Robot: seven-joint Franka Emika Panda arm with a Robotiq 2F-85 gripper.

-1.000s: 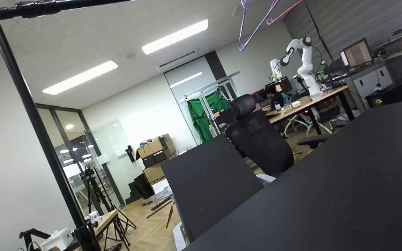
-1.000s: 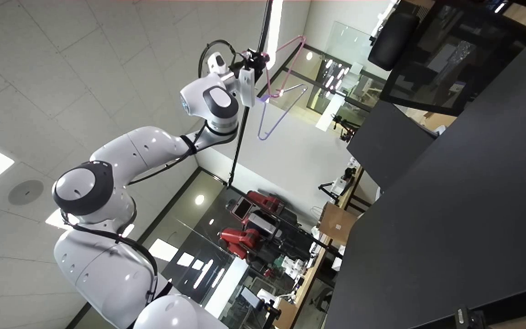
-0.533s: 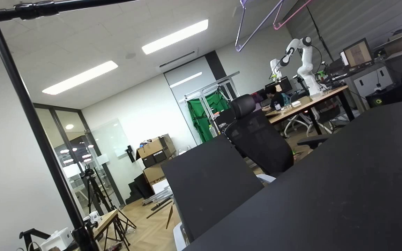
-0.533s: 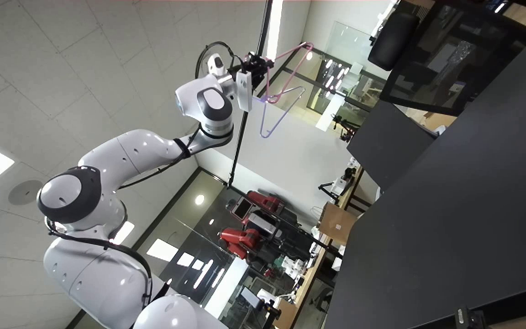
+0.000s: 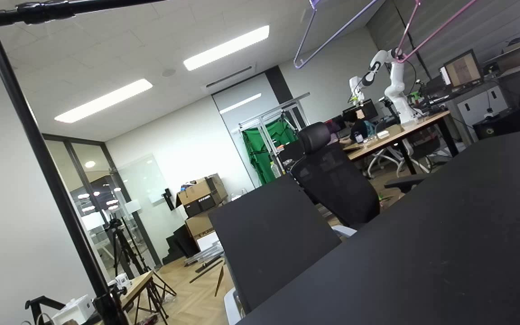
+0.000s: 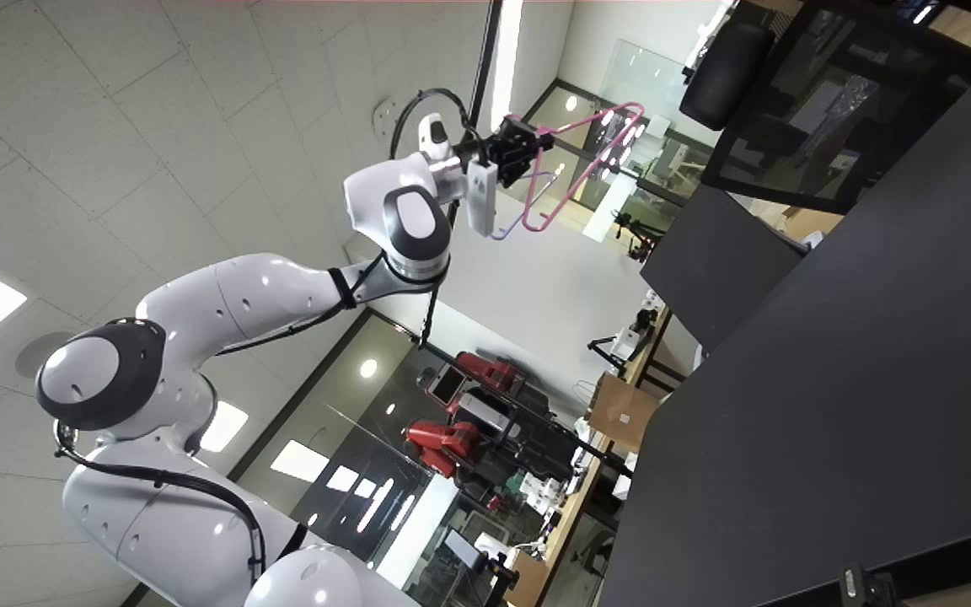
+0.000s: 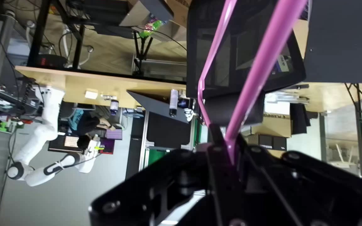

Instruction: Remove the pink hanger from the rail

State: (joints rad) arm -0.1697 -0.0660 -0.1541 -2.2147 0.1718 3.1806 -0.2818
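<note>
The pink hanger (image 6: 592,168) is a thin triangular outline of rods held by my gripper (image 6: 546,140). Its lower corner and rods also show in an exterior view (image 5: 438,30). In the wrist view its rods (image 7: 264,62) meet between my fingertips (image 7: 226,135), which are shut on it near its top. Its hook is mostly hidden by the gripper. The black rail (image 6: 485,67) passes behind the arm. The pink hanger shows to the right of the rail there.
A lilac hanger (image 5: 340,31) hangs close by, partly behind the gripper and pink hanger in an exterior view. A black upright pole (image 5: 43,153) carries the rail. A dark table (image 6: 789,405) lies below, with a black office chair (image 5: 336,180) beyond it.
My gripper has moved away from the rail with the pink hanger in it, to the right and slightly down in both exterior views. The lilac hanger has shifted slightly.
</note>
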